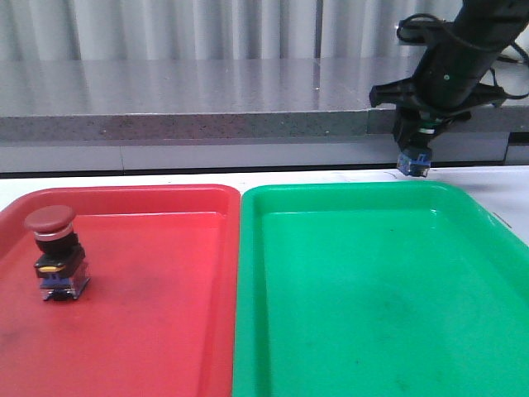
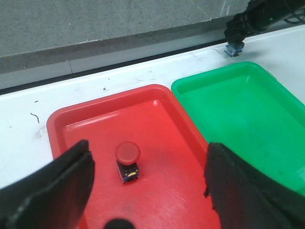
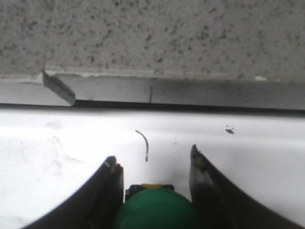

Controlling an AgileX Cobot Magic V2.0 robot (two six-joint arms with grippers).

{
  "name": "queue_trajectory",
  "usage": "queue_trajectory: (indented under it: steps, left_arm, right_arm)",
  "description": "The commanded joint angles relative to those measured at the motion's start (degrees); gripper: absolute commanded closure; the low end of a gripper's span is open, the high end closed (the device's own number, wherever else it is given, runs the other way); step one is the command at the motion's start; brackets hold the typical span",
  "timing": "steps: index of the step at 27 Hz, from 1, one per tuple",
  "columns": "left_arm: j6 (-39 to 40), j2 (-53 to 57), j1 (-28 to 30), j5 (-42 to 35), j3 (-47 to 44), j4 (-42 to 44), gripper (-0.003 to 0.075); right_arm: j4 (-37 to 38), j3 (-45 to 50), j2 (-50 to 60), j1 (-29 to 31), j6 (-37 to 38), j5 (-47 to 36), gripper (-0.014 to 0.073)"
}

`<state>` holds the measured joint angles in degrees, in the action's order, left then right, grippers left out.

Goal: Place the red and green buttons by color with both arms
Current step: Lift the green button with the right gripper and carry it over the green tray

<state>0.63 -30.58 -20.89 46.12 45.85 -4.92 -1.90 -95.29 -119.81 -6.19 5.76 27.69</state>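
Gripping the green mushroom-cap push-button switch (image 1: pixel 412 159) at the far edge of the white table (image 1: pixel 124 180), with the right gripper (image 1: pixel 411 147) clamped around it and its bluish clear base pointing down, just beyond the rim of the large green plastic tray (image 1: pixel 364 289); seen at about two o'clock in the front view, raised off the tray. Standing upright at nine o'clock in the same view, inside the large red plastic tray (image 1: pixel 157 314) near its left wall: the dark red mushroom-cap push-button switch (image 1: pixel 54 252), black body, clear bluish base, untouched.

Looking down from the left wrist: left gripper (image 2: pixel 147 191) spread wide, one black finger (image 2: pixel 52 191) at seven o'clock and the other at five, nothing between them; red switch (image 2: pixel 127 161) upright in the red tray (image 2: pixel 66 124) just above the gap. Green tray (image 2: pixel 238 109) alongside at three o'clock, touching or nearly touching the red one. Right gripper (image 2: pixel 234 43) with the green switch's blue base (image 2: pixel 233 49) at one o'clock, past the green tray's far corner.

Looking along the right wrist: green cap (image 3: pixel 155 209) wedged at six o'clock between the two dark fingers (image 3: pixel 107 195) of the right gripper (image 3: pixel 153 191), closed onto the switch; white table (image 3: pixel 71 143) and a speckled grey stone ledge (image 3: pixel 152 38) beyond.
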Motion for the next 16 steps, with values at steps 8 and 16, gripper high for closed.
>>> queue_trajectory:
  steps: [8, 16]
  left_arm:
    - [-0.1, -0.2, -0.5, -3.9, 1.5, -0.4, 0.0239]
    - [-0.1, -0.2, -0.5, -3.9, 1.5, -0.4, 0.0239]
  right_arm:
    - [0.1, -0.5, 13.5, -1.8, -4.0, 6.4, 0.0335]
    - [0.2, 12.0, 23.0, -6.4, -6.5, 3.6, 0.0335]
